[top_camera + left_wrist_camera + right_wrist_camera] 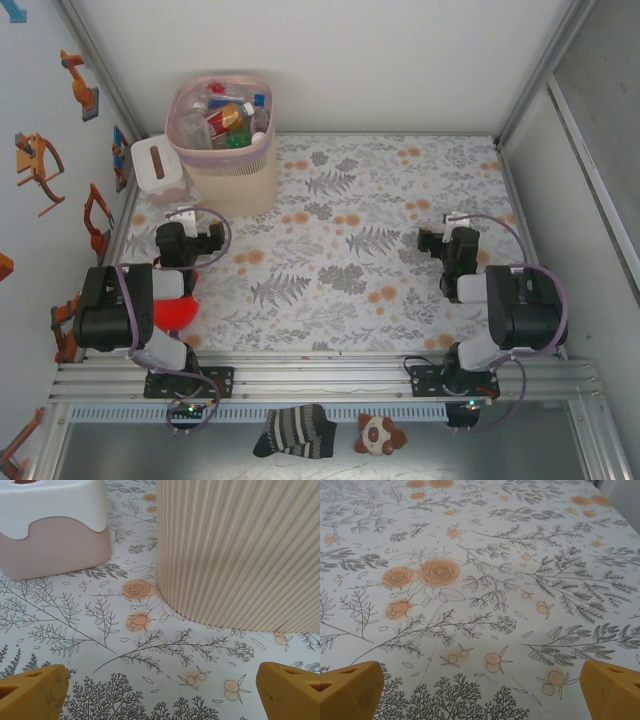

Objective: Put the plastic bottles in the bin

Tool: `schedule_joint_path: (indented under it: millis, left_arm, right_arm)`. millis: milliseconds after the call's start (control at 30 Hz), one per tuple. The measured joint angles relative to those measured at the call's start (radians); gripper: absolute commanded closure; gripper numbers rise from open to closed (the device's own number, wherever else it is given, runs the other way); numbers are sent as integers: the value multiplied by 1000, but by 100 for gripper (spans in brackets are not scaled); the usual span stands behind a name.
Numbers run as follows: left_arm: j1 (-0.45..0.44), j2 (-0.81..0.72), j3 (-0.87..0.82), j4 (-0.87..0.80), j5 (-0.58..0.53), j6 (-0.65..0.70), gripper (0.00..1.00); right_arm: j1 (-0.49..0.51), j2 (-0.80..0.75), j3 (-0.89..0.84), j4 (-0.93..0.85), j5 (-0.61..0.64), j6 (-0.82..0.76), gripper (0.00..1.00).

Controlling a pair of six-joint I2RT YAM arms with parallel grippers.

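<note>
Looking into the bin (225,175), we find the plastic bottles (228,118) heaped inside it, up near the pink bag folded over its rim. Clear bodies, blue and red caps, one green and one amber piece show among them. Every bottle we can make out lies in that heap, so we judge the task done or nearly so.

The left hand (187,215) hovers low just in front of the bin, jaws wide apart and holding nothing. Its wrist view has the ribbed beige wall close ahead and the tissue box (55,530) just left of the bin. The right hand (458,222) is well to the right of the bin, over the flowered bench (350,250), likewise spread wide and empty.

Should a bottle need taking up, we expect it to be light, thin-walled and springy. The round, smooth skin would slip or roll under a careless pinch. We would close across the middle of the body, over the label where there is some friction, and squeeze gently so that the wall dents rather than pops free. The stiffer neck under the cap is the alternative.
</note>
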Motion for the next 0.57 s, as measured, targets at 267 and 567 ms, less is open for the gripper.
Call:
schedule_joint_path:
  millis: [267,567]
  left_arm:
    - [0,0,0,0,0,0,4]
    - [0,0,0,0,0,0,4]
  right_arm:
    - [-6,0,12,2,23,11,1]
    - [-6,0,12,2,23,11,1]
